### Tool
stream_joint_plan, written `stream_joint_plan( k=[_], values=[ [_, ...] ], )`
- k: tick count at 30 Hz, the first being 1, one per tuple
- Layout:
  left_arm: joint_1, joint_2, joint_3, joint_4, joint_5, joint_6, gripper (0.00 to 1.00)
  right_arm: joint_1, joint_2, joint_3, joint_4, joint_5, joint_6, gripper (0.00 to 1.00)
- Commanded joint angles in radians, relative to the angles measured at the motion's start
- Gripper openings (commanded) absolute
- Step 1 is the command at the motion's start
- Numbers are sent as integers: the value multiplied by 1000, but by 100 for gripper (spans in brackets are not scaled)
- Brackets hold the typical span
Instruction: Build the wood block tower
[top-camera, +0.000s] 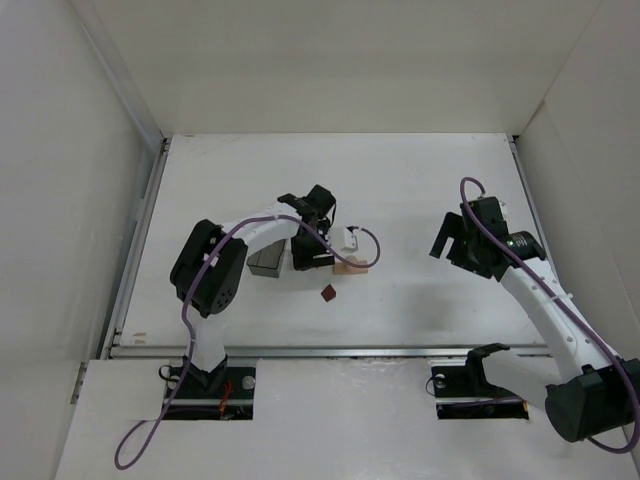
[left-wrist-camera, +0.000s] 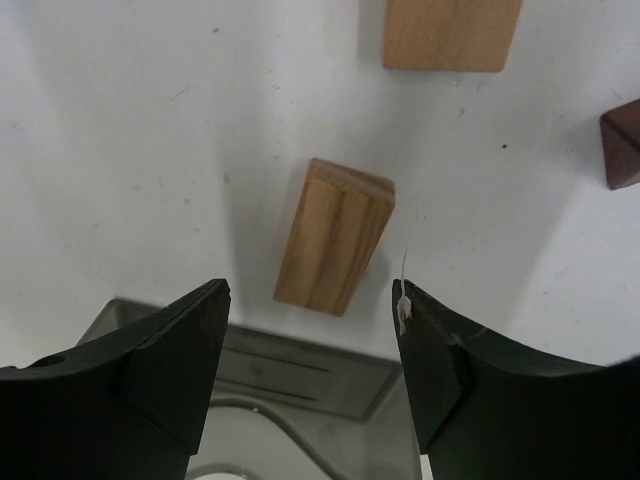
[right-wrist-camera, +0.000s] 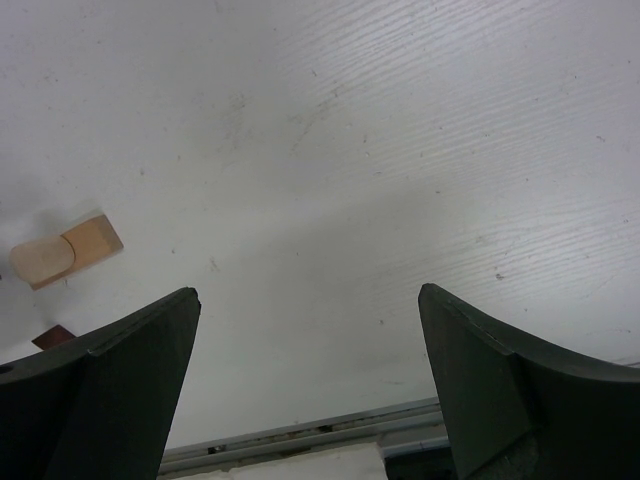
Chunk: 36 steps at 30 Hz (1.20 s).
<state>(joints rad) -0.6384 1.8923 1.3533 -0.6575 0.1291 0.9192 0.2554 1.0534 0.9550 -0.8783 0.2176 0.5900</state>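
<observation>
**A:** Where does the left gripper (left-wrist-camera: 312, 292) stand?

**B:** Its jaws are partly open and hold nothing. It is poised over the pale tan grooved wooden plank (left-wrist-camera: 335, 238), which lies flat on the white table (left-wrist-camera: 120, 150), slanted across the gap between the fingers. The dark grey see-through rectangular bin (left-wrist-camera: 300, 362) sits just beside the fingers, on the near side.

**A:** And the other pieces?

**B:** A second tan wooden block (left-wrist-camera: 450, 35) lies beyond the plank, with the dark red-brown cube (left-wrist-camera: 622, 145) off to the right. All three lie apart, and a round wooden piece already sits on the second block. The right gripper (right-wrist-camera: 308, 295) is spread wide and likewise empty, well apart from them.

**A:** What could go wrong?

**B:** I'd judge the slant to be the risk. Closing on the plank's corners could twist it or squirt it out. A careless descent might also clip the bin's rim.

**A:** Anything unclear?

**B:** Both far pieces are cut off at the frame edge, and from above the left wrist hides the plank. I can't tell how high the fingertips hang over the table.
</observation>
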Motion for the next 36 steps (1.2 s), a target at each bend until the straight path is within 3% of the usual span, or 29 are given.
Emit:
stream_joint_plan(
  k=[1,6,9,10,11,15,17,20,25,36],
  values=[
    [-27,2,-22,16,15,33,63,1,-9,28,35,-3,-15,96],
    [-56,13,-56,71,27,33,63,1,0,28,35,-3,-15,96],
    [-56,39,-45,82,27,24,57,1,0,28,35,-3,-15,96],
    [-56,39,-45,73,27,24,51,1,0,28,35,-3,-15,96],
    [-56,39,-45,73,27,24,34,1,0,28,35,-3,-15,96],
    [-56,39,-45,64,15,15,8,1,-9,28,35,-3,-15,96],
    [-47,30,-33,55,-9,-9,0,1,-9,28,35,-3,-15,96],
    [-27,39,79,10,-28,-116,0,1,-9,28,35,-3,-15,96],
    [-36,79,407,-186,47,-253,0,1,-18,28,35,-3,-15,96],
    [-208,143,517,-303,15,-293,0,1,-36,28,35,6,-15,96]
  ],
)
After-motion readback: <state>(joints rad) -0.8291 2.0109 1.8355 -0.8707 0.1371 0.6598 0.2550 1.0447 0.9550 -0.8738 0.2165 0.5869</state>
